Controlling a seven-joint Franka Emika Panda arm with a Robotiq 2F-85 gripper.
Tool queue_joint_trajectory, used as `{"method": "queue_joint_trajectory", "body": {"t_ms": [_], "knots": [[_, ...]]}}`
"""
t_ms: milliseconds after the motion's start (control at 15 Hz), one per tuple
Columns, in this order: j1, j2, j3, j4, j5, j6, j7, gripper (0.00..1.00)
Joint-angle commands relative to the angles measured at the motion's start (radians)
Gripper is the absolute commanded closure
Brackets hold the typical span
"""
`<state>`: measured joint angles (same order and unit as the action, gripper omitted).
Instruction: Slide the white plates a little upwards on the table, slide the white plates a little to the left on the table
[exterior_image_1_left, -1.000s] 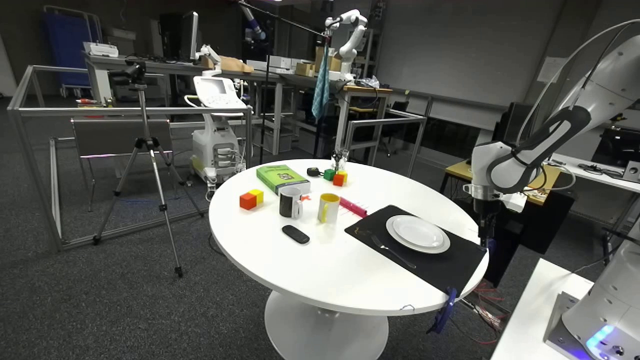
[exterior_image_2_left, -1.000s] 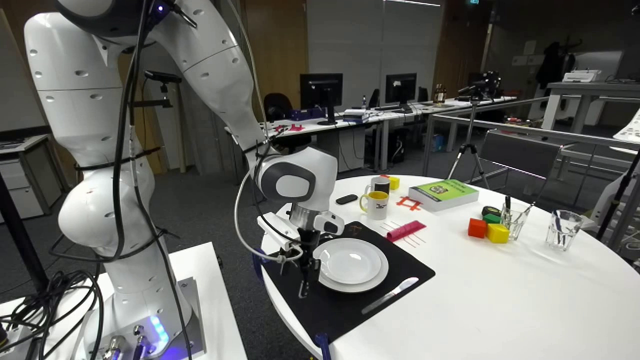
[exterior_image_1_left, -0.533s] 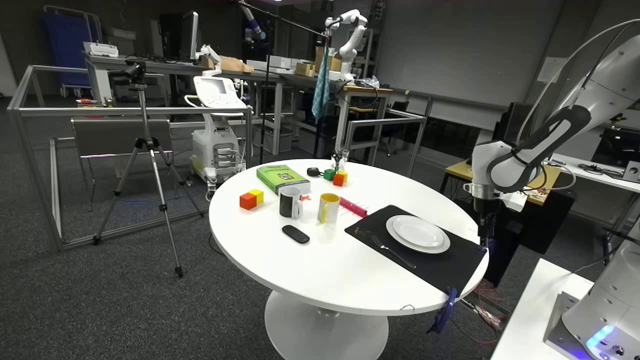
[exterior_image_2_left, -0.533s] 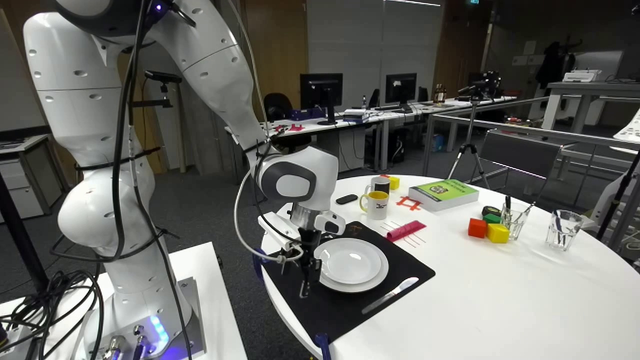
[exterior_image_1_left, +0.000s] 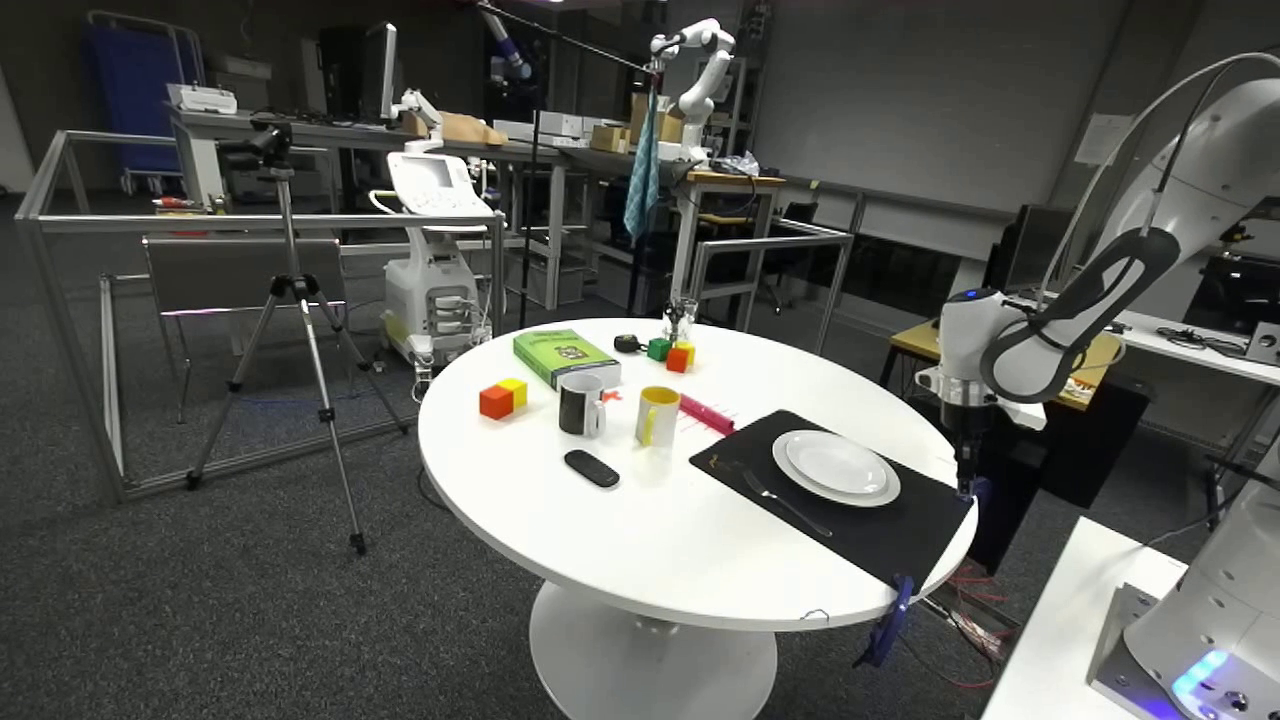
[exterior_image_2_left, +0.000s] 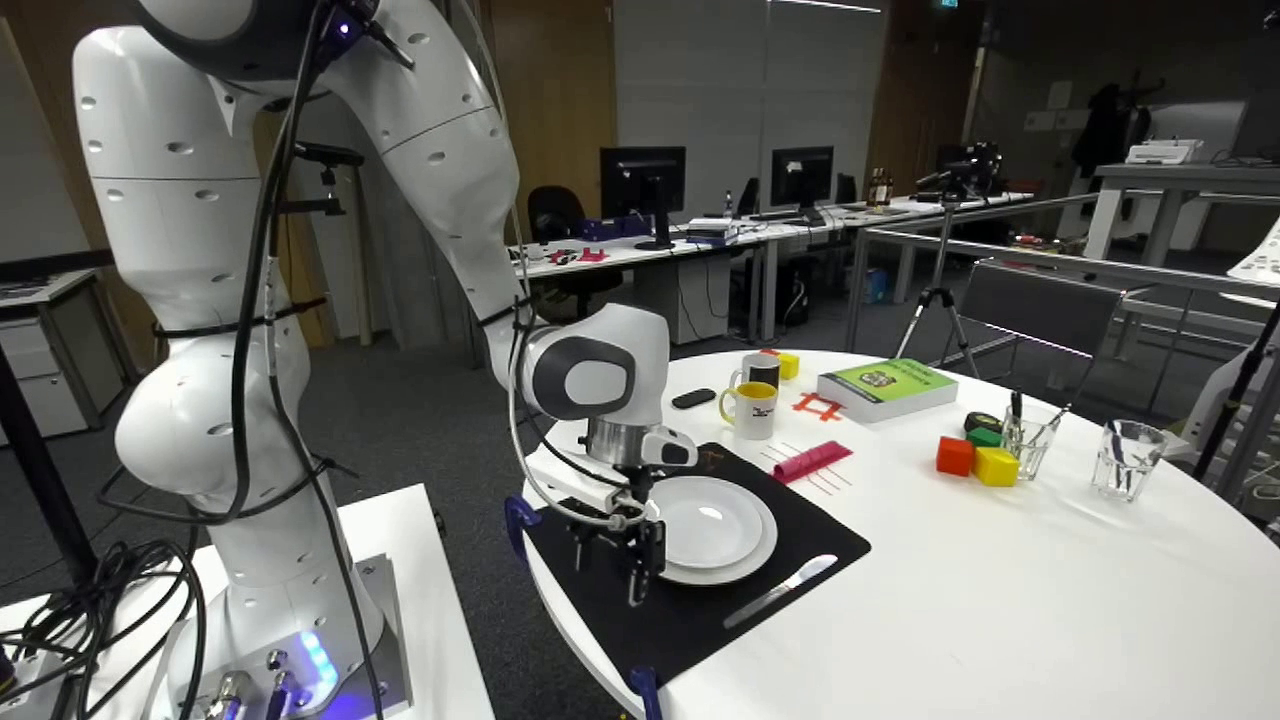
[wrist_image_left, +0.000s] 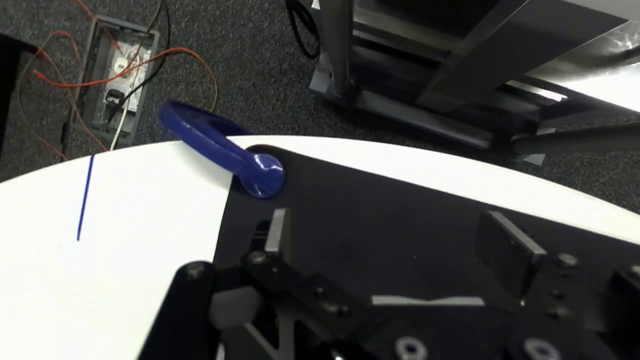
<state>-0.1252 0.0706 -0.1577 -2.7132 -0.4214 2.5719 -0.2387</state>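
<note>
Wrist view: my end effector (wrist_image_left: 395, 234) hangs over the black mat (wrist_image_left: 370, 200), jaws well apart, nothing held between them. In an exterior view I find the white plates (exterior_image_1_left: 838, 465), a smaller one on top of a larger, lying on that mat near the edge of the round worktop (exterior_image_1_left: 620, 540), with a gap between their rim and the jaws, so I take them as not touching. How high the tips hang, I can't tell.

What my next move turns on: the plates lie on the far side of the end effector from the arm's base (exterior_image_2_left: 255, 600), toward the middle of the worktop. I can't make them out on the wrist camera; my guess is they sit beyond its lower border. There is one arm, so no choosing between reaches.

Being round, the plates point no way and give me no long axis. If "upwards" means away from the base, as I read it, pushing from here lines up. For "left" I'd probably want contact from the side where the knife (exterior_image_2_left: 770, 598) lies, toward the fork (exterior_image_1_left: 797, 512).
</note>
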Motion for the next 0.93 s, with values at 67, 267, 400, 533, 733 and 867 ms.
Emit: {"method": "queue_joint_trajectory", "body": {"t_ms": [67, 267, 400, 533, 733, 867], "knots": [[-0.039, 0.101, -0.023, 0.055, -0.029, 0.119, -0.114, 0.00], [-0.055, 0.150, -0.025, 0.088, -0.009, 0.156, -0.181, 0.00], [-0.067, 0.179, -0.020, 0.112, -0.002, 0.165, -0.221, 0.00], [-0.077, 0.203, -0.011, 0.131, 0.007, 0.172, -0.255, 0.00], [-0.090, 0.230, 0.011, 0.156, 0.032, 0.170, -0.303, 0.00], [-0.093, 0.247, 0.028, 0.172, 0.054, 0.167, -0.327, 0.00]]}}
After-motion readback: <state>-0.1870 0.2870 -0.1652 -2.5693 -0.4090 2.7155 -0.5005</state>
